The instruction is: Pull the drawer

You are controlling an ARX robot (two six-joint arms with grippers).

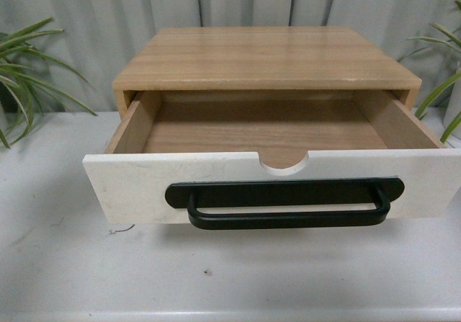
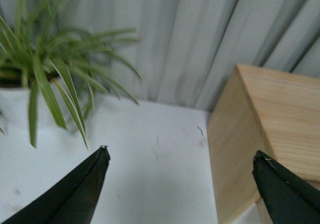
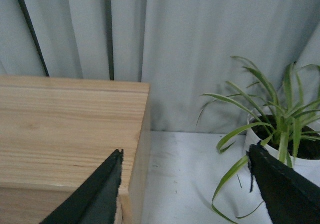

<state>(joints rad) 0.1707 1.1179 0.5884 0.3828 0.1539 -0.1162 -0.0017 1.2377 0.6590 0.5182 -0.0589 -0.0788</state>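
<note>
Drawer stands well out of the wooden cabinet on the counter, white front nearest. Left gripper and right gripper hang open, flanking the cabinet, holding nothing. Any further pull should probably take the black bar handle mid-span and draw straight toward the near edge.

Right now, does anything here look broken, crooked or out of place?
Nothing much. The drawer stands pulled far out of its wooden cabinet, empty and apparently intact. The only stray thing is a tiny thread-like scrap on the table beside the drawer front's lower left corner.
</note>
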